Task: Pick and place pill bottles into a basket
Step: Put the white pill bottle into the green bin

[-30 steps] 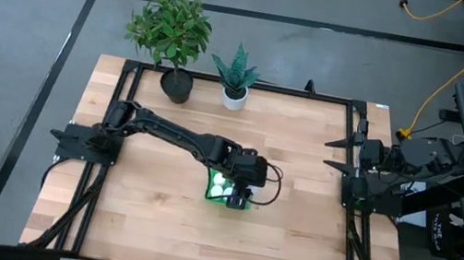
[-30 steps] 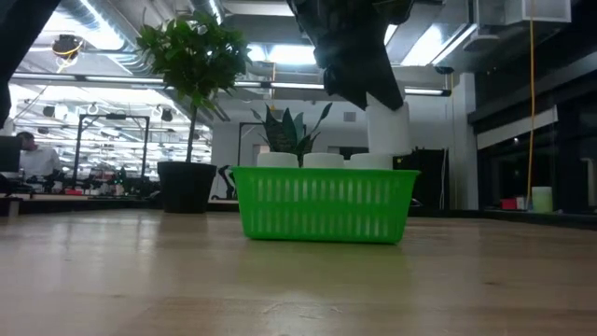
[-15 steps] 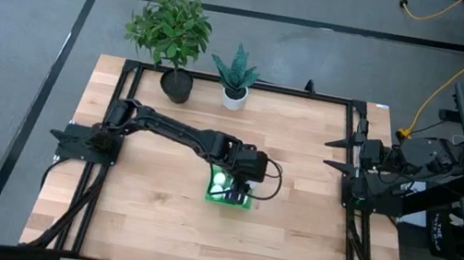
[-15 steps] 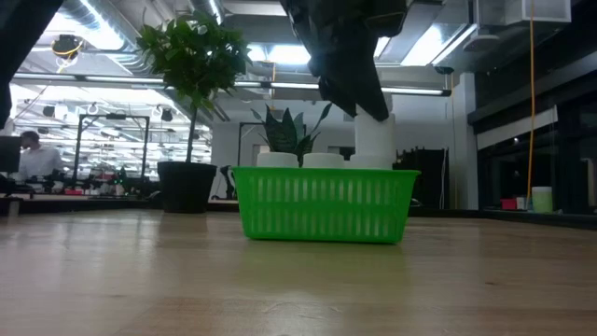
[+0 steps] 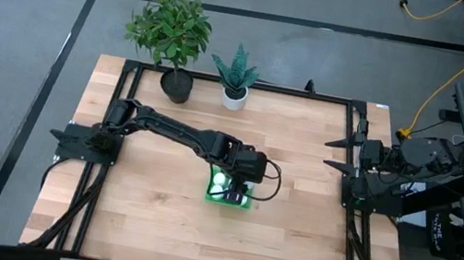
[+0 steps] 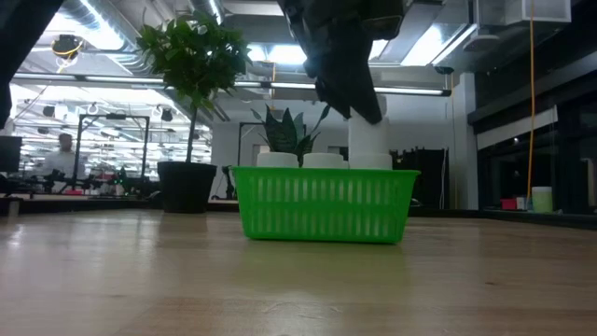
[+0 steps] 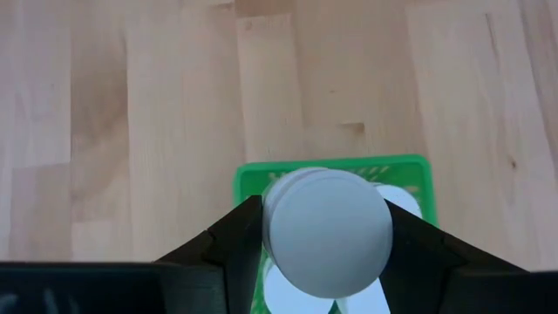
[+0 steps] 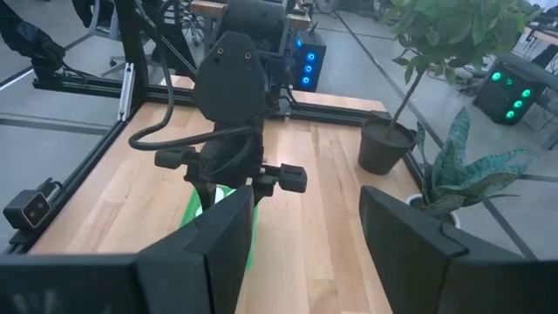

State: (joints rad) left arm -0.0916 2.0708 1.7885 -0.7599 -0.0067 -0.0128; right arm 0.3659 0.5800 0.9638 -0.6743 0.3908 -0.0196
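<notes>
Left wrist view: left gripper (image 7: 327, 235) clamps a pill bottle (image 7: 327, 231) between both fingers (image 7: 231, 240), cap facing the camera. Basket (image 7: 248, 179) sits directly below the gripper on the surface (image 7: 131, 113), with other bottle caps (image 7: 405, 199) visible inside it beside the held one. Low view: held bottle (image 6: 368, 145) is upright, its base dipping behind the basket (image 6: 322, 205) rim. Right gripper (image 8: 301, 253) is parked well apart at the surface edge, fingers spread, holding nothing.
</notes>
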